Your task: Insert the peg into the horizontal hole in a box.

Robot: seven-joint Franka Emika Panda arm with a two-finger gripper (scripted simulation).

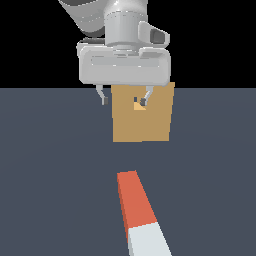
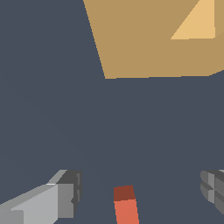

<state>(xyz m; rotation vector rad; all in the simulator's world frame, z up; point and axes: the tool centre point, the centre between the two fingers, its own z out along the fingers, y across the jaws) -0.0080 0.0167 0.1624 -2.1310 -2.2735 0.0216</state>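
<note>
Grey, our pincer [image 1: 124, 101] is hanging spread wide and empty, seemingly above the counter [image 1: 50, 175], between box [image 1: 150, 125] and peg [image 1: 137, 215].

The arm [image 1: 92, 17] is seen reaching down from above, its wrist held upright over the gripper [image 1: 124, 100]. The gripper is pointed straight down and held spread wide, with nothing between its two fingers [image 1: 103, 96]. It is raised clear of the floor, in front of the box [image 1: 144, 122]. In the wrist view, both fingertips [image 2: 65, 197] are seen well apart.
</note>
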